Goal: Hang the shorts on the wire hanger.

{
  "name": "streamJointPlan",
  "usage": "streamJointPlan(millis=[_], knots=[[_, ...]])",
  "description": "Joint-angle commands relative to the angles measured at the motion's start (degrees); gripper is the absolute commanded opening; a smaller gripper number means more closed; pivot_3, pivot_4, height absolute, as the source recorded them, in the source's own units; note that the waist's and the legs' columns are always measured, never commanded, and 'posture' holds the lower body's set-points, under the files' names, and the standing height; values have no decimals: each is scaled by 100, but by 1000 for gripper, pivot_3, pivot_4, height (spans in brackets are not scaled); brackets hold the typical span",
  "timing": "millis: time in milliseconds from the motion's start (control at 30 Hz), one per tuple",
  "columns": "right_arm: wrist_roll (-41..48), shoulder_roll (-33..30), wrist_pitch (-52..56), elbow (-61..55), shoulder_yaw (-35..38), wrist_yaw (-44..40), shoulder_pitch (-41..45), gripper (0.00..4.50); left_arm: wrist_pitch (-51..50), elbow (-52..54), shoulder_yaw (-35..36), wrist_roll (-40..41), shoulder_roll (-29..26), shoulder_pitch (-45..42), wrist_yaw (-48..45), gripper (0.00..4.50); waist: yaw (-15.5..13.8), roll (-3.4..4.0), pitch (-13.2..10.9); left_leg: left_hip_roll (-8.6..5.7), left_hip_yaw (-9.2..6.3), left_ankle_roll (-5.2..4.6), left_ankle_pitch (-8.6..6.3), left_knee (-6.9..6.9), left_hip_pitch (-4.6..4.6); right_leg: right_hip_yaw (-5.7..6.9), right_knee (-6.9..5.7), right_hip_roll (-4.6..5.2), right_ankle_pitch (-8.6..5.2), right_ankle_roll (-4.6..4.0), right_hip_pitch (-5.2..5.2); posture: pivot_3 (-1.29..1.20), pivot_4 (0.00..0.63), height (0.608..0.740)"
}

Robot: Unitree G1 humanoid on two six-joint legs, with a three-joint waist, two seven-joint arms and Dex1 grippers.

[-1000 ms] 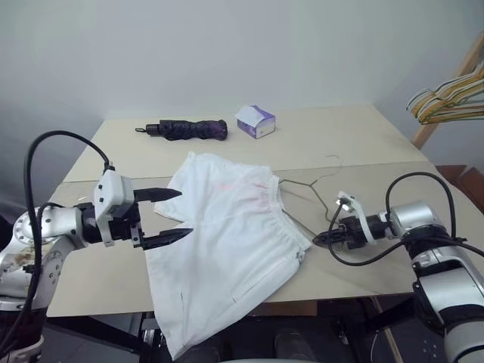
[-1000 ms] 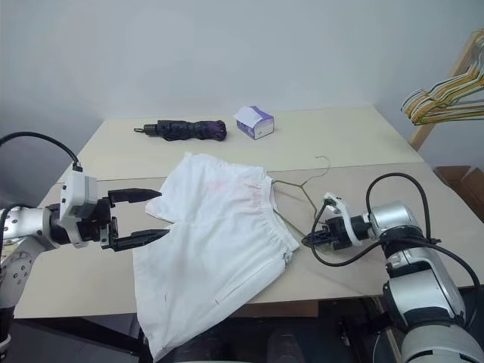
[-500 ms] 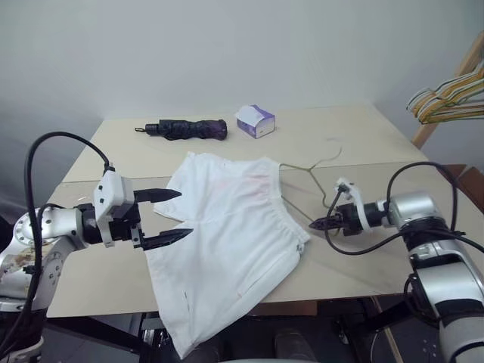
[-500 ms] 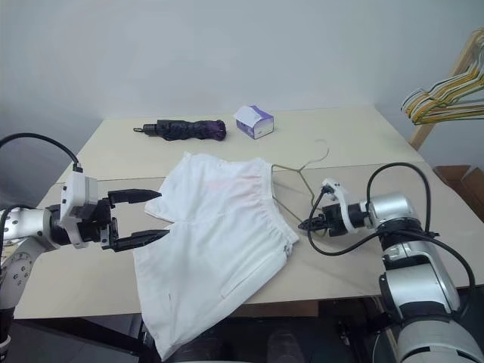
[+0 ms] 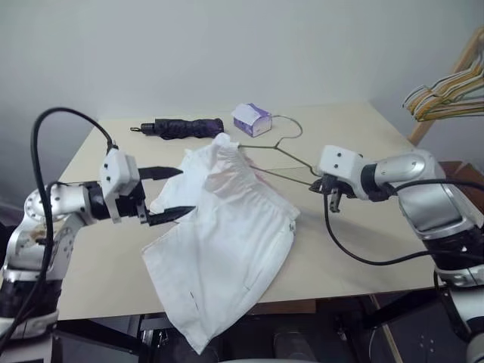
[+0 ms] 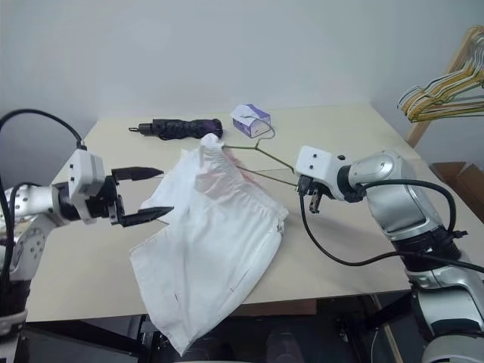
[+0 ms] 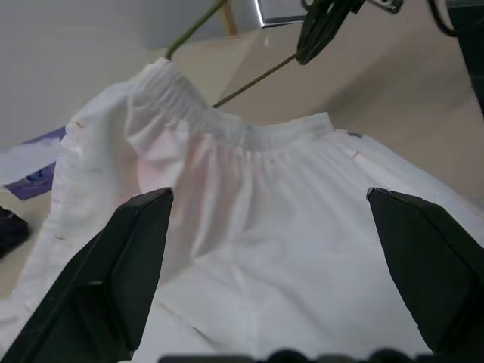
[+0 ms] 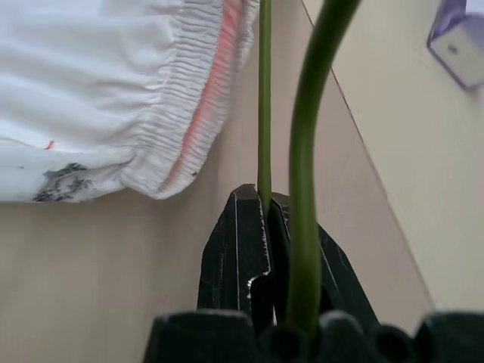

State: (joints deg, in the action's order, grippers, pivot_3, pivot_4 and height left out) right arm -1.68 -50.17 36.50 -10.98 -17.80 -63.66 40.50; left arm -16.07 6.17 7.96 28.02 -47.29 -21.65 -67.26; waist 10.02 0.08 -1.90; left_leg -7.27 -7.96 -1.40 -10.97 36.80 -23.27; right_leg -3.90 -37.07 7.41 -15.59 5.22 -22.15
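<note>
Already the right gripper (image 5: 324, 182) pinched the stiff hanger (image 5: 274, 148); left gripper (image 5: 172, 195) gaped beside limp shorts (image 5: 227, 227), best gripped at the waistband.

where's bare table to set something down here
Bare table right of the shorts, below the right gripper; also the far right corner past the tissue box. Crowded mid-table: shorts, raised wire hanger, open left gripper, umbrella.
</note>
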Motion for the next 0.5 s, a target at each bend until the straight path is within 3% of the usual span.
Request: streamJointPlan(millis=[33, 500], knots=[[48, -109, 65, -844, -46, -193, 26, 0, 492, -407, -192, -228, -110, -623, -436, 4453, 74, -3, 2, 1, 0, 0, 0, 0, 0, 0, 0, 0, 0, 0, -1, -278, 0, 740], [256, -319, 657, -1206, -390, -898, 280, 0, 1948, -1620, -1625, -1373, -199, -1827, -2256, 4453, 890, -4, 3, 4, -6, -46, 27, 0, 2, 1, -9, 0, -8, 16, 12, -320, 0, 740]])
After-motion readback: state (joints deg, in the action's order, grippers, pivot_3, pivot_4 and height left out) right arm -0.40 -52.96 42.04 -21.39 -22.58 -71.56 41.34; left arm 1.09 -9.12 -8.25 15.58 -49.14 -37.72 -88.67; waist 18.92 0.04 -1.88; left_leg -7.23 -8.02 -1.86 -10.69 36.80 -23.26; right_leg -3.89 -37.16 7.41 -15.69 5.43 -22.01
